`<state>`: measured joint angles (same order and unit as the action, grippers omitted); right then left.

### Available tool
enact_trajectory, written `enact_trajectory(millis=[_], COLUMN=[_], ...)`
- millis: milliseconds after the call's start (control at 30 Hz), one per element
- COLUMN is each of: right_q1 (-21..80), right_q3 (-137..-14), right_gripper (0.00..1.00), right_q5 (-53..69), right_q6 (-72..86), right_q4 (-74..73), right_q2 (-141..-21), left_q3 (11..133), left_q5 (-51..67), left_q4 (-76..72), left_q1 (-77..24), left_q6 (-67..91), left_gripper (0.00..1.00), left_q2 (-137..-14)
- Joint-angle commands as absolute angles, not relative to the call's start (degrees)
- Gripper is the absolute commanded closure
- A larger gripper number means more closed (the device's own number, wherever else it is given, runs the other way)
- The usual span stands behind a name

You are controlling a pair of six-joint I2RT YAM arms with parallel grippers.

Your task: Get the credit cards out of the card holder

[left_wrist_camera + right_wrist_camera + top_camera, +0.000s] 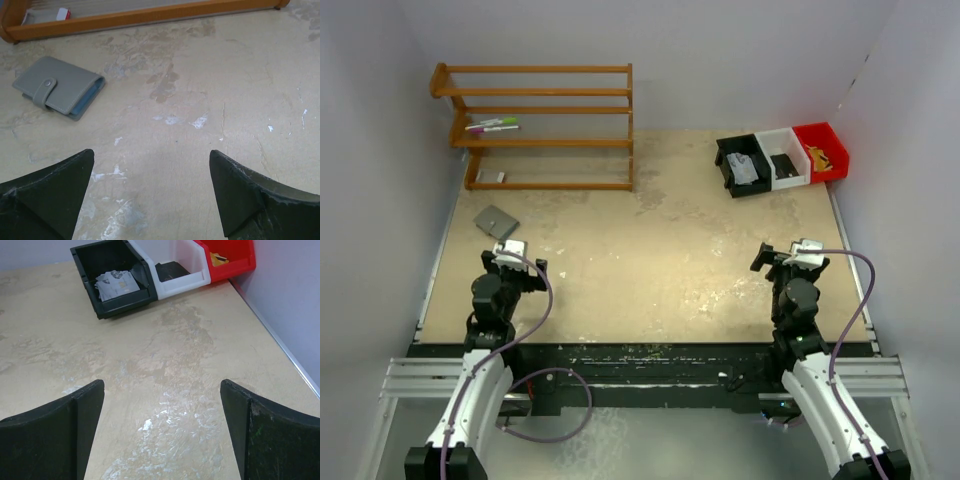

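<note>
- The card holder [57, 87] lay shut, strap snapped, on the tabletop [225, 75] just in front of the wooden rack [150, 15]; a one-sided pinch could skid it, or the snap might resist opening
- The left gripper [151, 155], nearer than the rack, stood spread wide, touching nothing
- The right gripper [162, 385], well right of the rack, gaped empty too

We see a tan, scuffed surface [650, 260] with pale worn patches. Toward its far left, the grey card holder [496, 222] lies flat with its strap snapped shut, just in front of a wooden rack [545, 125]. In the far right corner we find a black bin [742, 163], a white bin [782, 158] and a red bin [823, 150] standing side by side, touching.
</note>
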<state>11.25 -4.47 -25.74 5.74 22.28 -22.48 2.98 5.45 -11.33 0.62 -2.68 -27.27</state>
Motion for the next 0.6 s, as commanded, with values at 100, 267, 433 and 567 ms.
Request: enact_trajectory(millis=[100,267,433,567], right_q1=[11.3,11.3,11.3,11.3], right_q3=[-4.8,-4.8,-7.5,-22.6], right_gripper=[0.00,0.00,0.00,0.00], right_q5=[-25.1,-25.1,-33.3,-41.9], right_q6=[4.8,4.8,5.8,18.2], right_q4=[24.3,24.5,23.6,10.0], right_q2=[-22.3,-22.4,-25.8,-34.4], left_q3=[3.3,3.4,6.5,20.5], left_q5=[7.4,7.3,7.4,12.4], left_q4=[-14.1,-14.3,-11.8,-1.2], left_q1=[0.4,0.4,0.5,0.5], left_q6=[-3.3,-3.3,-3.1,-4.9], left_gripper=[0.01,0.01,0.01,0.01], left_q2=[-27.1,-27.6,-27.8,-36.4])
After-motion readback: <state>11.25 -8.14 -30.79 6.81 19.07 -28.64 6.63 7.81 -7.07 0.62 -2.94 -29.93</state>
